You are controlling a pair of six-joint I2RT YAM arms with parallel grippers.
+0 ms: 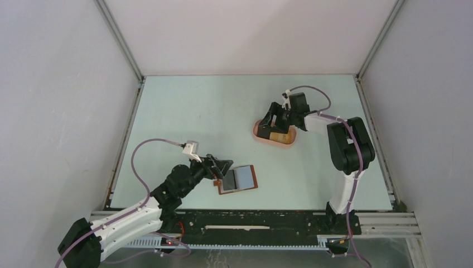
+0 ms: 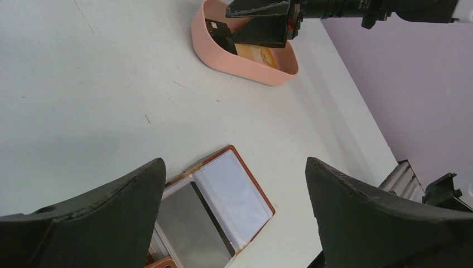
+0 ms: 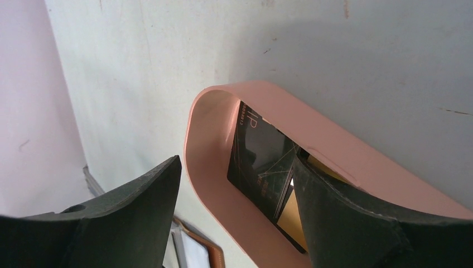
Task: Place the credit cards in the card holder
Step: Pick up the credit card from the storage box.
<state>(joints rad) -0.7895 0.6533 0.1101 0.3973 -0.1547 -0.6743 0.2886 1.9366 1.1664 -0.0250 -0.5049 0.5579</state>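
The card holder (image 1: 239, 178) lies open on the table near the front, its brown leather rim around grey-blue clear pockets (image 2: 228, 195). My left gripper (image 1: 222, 167) hovers open over its left side, nothing between the fingers (image 2: 235, 163). The credit cards lie in a pink oval tray (image 1: 263, 134): a black card (image 3: 261, 159) leans over a tan-yellow one (image 3: 293, 218). My right gripper (image 3: 237, 160) is open and straddles the tray's rounded end. One finger (image 3: 346, 223) is inside by the black card's edge; the other (image 3: 122, 212) is outside the wall.
The pink tray (image 2: 245, 70) stands right of centre, with the right arm's wrist (image 1: 298, 106) just behind it. White enclosure walls and metal rails border the table on three sides. The card holder's corner (image 3: 212, 248) shows under the left gripper.
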